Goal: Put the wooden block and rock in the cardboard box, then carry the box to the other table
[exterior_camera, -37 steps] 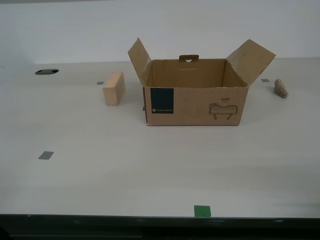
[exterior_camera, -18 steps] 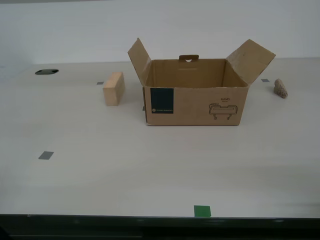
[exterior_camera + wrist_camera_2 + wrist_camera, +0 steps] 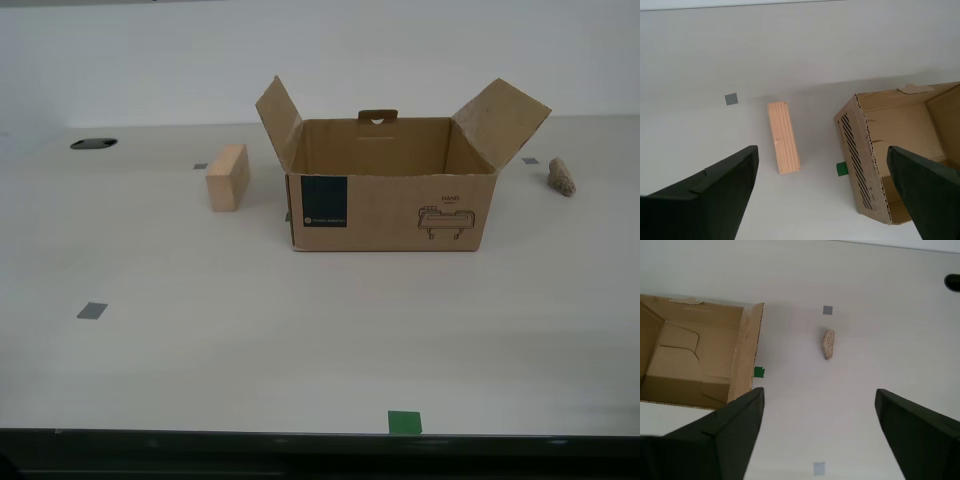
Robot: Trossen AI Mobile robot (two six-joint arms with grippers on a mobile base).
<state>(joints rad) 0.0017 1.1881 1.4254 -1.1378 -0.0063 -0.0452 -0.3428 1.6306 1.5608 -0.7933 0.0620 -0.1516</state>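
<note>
**Both items out, jaws wide**

Cardboard box (image 3: 388, 185) is the landmark, flaps up. Wooden block (image 3: 783, 143) lies just beside one box end, under my second gripper (image 3: 822, 192), jaws spread and empty. Its long axis runs along that box end wall. Rock (image 3: 828, 344) lies off the opposite end, farther out, beneath my first gripper (image 3: 817, 432), also spread, empty. Rock's length parallels that wall too. Likely one arm per item.
</note>
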